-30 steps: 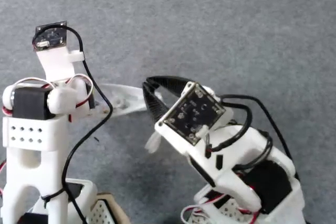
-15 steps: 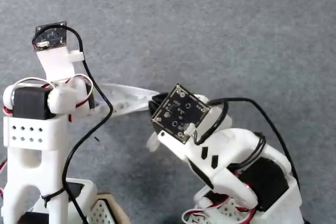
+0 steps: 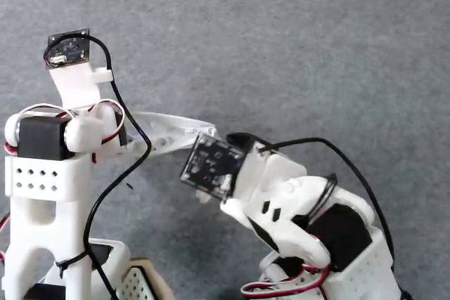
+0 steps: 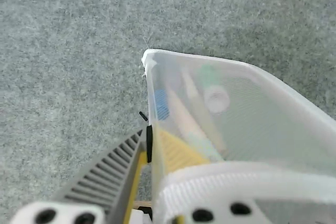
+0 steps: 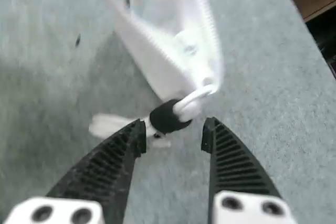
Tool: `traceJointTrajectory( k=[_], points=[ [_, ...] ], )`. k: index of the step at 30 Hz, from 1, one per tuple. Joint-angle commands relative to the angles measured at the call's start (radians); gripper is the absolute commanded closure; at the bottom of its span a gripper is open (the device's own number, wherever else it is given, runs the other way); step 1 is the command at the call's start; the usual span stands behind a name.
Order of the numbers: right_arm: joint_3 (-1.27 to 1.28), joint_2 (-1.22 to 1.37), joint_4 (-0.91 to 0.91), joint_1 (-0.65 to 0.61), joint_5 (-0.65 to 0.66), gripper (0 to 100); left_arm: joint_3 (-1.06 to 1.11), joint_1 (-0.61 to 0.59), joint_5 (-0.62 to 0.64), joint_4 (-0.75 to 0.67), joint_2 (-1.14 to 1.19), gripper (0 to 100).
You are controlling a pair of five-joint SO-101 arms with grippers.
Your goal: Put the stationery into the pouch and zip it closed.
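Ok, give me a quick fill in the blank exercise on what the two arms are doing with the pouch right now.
The left tool is shut on the see-through pouch, which has ___ inside.
The right tool is ___, with the zipper pull between its fingers.
The zipper pull's bead is ___ in colour.
Missing words: stationery; open; black.

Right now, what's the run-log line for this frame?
left gripper: shut on pouch | right gripper: open at zipper pull | stationery: inside pouch
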Motion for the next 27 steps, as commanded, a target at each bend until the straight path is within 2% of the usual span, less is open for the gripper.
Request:
traceJointTrajectory(
  k=[1,8,11,14,20,27],
  points=[
    [0.038,-0.005,0.002,0.025,0.04,80.1,-0.015,-0.007,-0.006,-0.002,-0.005,97],
    [0.217,-0.005,-0.163,0.187,0.038,80.1,-0.015,-0.01,-0.006,0.0,-0.005,97],
    [0.26,-0.005,-0.221,0.187,0.02,80.1,-0.015,-0.012,-0.006,0.0,-0.005,97],
    [0.24,-0.008,-0.258,0.187,-0.095,80.1,-0.015,-0.012,-0.006,0.0,-0.003,97],
    [0.133,-0.064,-0.176,0.115,-0.232,80.1,-0.015,-0.013,-0.006,0.0,-0.003,97],
    [0.114,-0.07,-0.14,0.08,-0.249,80.1,-0.015,-0.013,-0.006,0.0,0.054,97]
  ],
)
